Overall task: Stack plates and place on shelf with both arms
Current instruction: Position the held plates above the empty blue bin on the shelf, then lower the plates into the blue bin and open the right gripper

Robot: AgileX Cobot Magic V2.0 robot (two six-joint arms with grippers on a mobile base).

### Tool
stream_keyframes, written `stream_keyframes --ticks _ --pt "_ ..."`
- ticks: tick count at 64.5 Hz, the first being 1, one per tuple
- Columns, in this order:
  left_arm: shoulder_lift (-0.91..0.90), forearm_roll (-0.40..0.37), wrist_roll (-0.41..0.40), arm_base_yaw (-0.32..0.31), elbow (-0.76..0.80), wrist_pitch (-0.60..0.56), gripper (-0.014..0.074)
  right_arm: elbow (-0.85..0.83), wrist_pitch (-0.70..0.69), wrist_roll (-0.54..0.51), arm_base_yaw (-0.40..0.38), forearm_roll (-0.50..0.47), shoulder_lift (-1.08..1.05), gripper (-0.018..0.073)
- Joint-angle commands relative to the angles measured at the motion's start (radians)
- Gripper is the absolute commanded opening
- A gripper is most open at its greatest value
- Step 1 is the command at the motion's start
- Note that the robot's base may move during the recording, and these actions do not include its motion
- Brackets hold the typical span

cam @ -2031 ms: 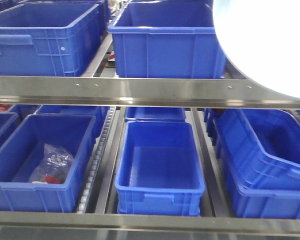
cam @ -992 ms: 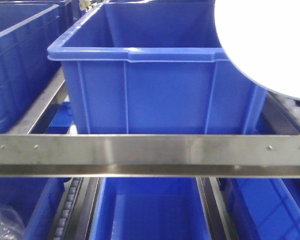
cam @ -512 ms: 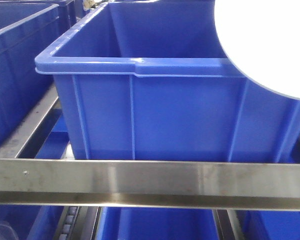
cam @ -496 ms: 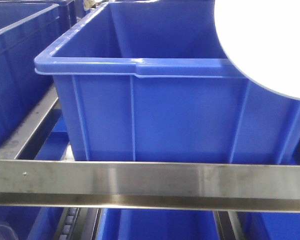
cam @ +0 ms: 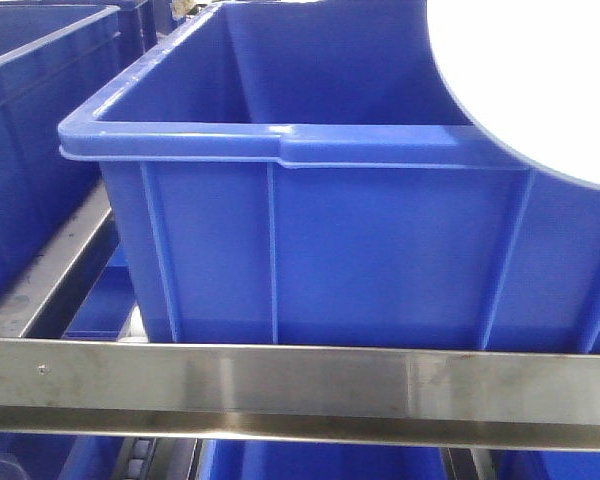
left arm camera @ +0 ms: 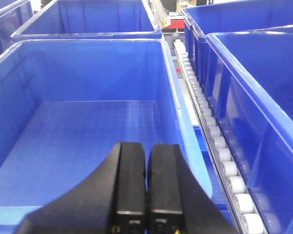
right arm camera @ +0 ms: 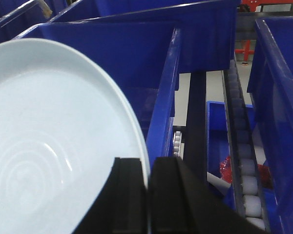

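A glossy pale bluish-white plate (right arm camera: 53, 146) fills the left of the right wrist view, tilted over a blue crate. My right gripper (right arm camera: 147, 163) is shut on its rim, one finger inside and one outside. The same plate (cam: 540, 80) shows at the front view's upper right, in front of the large blue crate (cam: 320, 240). I cannot tell a second plate apart from it. My left gripper (left arm camera: 146, 148) is shut and empty, above an empty blue crate (left arm camera: 88, 122). The shelf's brushed steel rail (cam: 300, 385) crosses the bottom of the front view.
Several blue crates stand on the rack on both sides. A white roller track (left arm camera: 215, 141) runs between crates to the right of my left gripper. Another roller track (right arm camera: 249, 185) and a red object (right arm camera: 228, 168) lie lower right of the plate.
The view has closed in on the rack: the blue crate has grown and the steel rail has dropped lower in the frame. The plate stays at the upper right.
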State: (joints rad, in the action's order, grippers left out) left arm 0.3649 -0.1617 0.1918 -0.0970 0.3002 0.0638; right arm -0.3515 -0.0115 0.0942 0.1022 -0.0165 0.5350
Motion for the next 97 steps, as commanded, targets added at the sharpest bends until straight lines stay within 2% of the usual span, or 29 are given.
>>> stream_keyframes --ticks 1,44,57,66,73,80,91,97 --pt "0.008 -0.002 -0.002 0.0 0.028 -0.082 0.0082 -0.032 -0.109 0.001 -0.002 0.004 0.0 0.0049" --pt "0.008 -0.002 -0.002 0.0 0.028 -0.082 0.0082 -0.036 -0.11 0.005 -0.002 -0.006 0.0 0.0049" --pt "0.008 -0.002 -0.002 0.0 0.028 -0.082 0.0082 -0.191 -0.042 0.005 0.015 -0.017 0.022 0.0057" --pt "0.008 -0.002 -0.002 0.0 0.028 -0.082 0.0082 -0.359 0.06 0.005 0.062 -0.017 0.146 0.0056" --pt "0.008 -0.002 -0.002 0.0 0.028 -0.082 0.0082 -0.471 0.105 0.005 0.126 -0.017 0.267 0.0056" --pt "0.008 -0.002 -0.002 0.0 0.028 -0.082 0.0082 -0.538 0.029 0.005 0.183 -0.017 0.408 0.0057" --pt "0.008 -0.002 -0.002 0.0 0.028 -0.082 0.0082 -0.579 -0.115 0.005 0.216 -0.017 0.591 0.0062" --pt "0.008 -0.002 -0.002 0.0 0.028 -0.082 0.0082 -0.602 -0.129 0.005 0.217 -0.019 0.666 0.0118"
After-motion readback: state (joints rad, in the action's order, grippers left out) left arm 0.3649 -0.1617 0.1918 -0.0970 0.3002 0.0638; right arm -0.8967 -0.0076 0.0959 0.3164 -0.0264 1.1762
